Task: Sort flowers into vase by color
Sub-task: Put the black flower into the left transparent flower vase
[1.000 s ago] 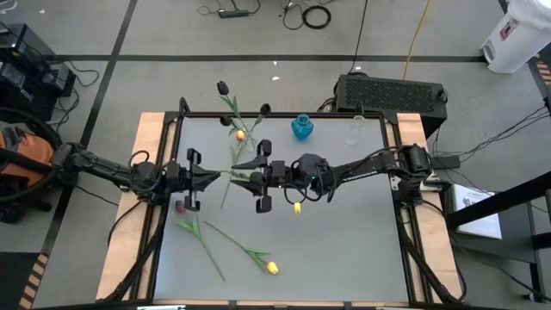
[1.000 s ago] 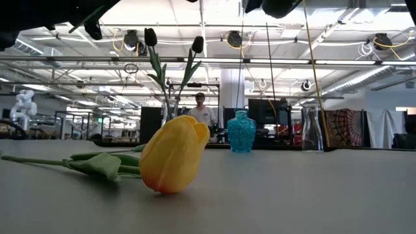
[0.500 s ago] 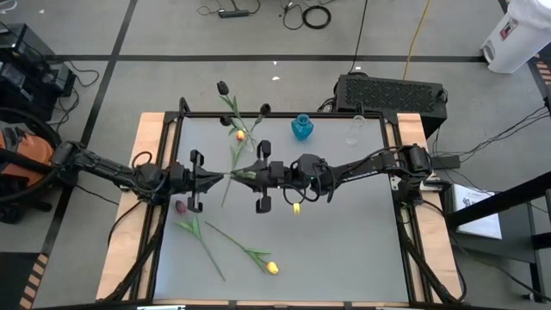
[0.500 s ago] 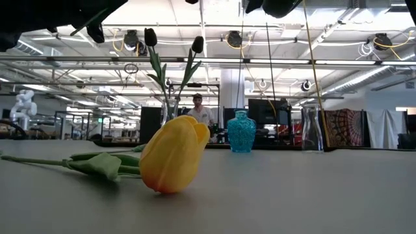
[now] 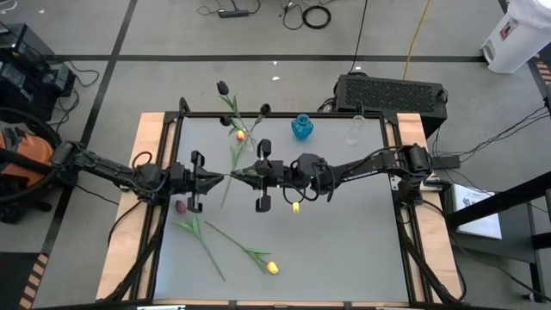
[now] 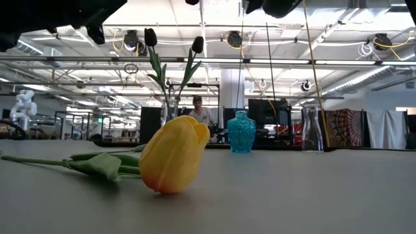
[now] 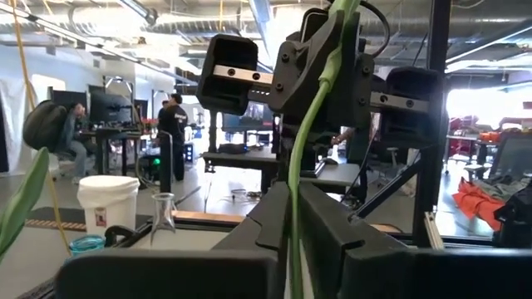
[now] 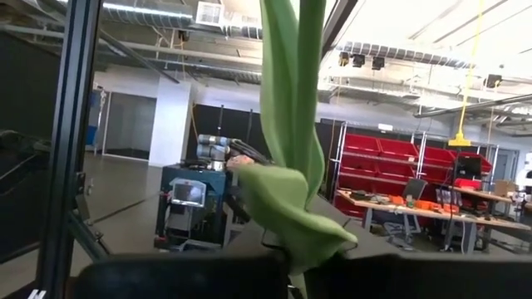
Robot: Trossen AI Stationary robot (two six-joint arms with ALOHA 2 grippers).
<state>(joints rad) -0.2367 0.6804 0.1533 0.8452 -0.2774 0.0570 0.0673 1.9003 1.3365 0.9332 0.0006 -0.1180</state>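
Both pincers point(image 5: 231, 175) seemingly on stem point(image 7: 301, 158)

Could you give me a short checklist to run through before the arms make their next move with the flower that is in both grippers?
1. Right gripper shut on the green stem: ok.
2. Left gripper at the same stem, firm hold: cannot tell.
3. Stem raised off the table, between the two grippers at mid-table: ok.
4. Blue vase upright at the far edge: ok.
5. Clear vase upright with two black tulips in it: ok.
6. Loose yellow tulip lying near the front edge, away from both arms: ok.
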